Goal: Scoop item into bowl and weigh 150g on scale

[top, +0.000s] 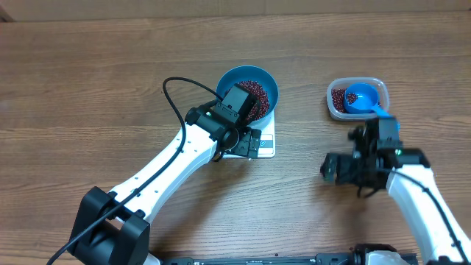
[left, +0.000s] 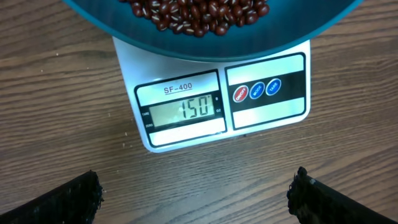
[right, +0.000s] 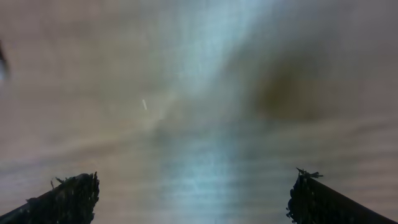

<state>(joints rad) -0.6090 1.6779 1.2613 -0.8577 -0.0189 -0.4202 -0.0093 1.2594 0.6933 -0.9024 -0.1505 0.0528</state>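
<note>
Beans (left: 199, 12), small and dark red-brown, lie heaped in a bright blue bowl (left: 249, 40) that sits on a white kitchen scale (left: 267, 118) near the middle of the wooden counter (top: 88, 66). The scale's panel carries the label "SF-400" and its display reads 150. One red and two blue round buttons sit beside the display, their lettering too small to read.

The left fingers (left: 74, 199) hang spread wide and released over bare wood just in front of the scale, gripping nothing. Seen from overhead, the left arm's wrist covers part of the bowl and most of the scale, and a black cable (top: 173, 96) loops above the arm.

Well to the right stands a clear plastic tub (top: 375, 85) holding more beans and a small blue scoop (top: 360, 97). The right fingers (right: 68, 199) are also parted and empty, near the tub over a blurred stretch of counter.
</note>
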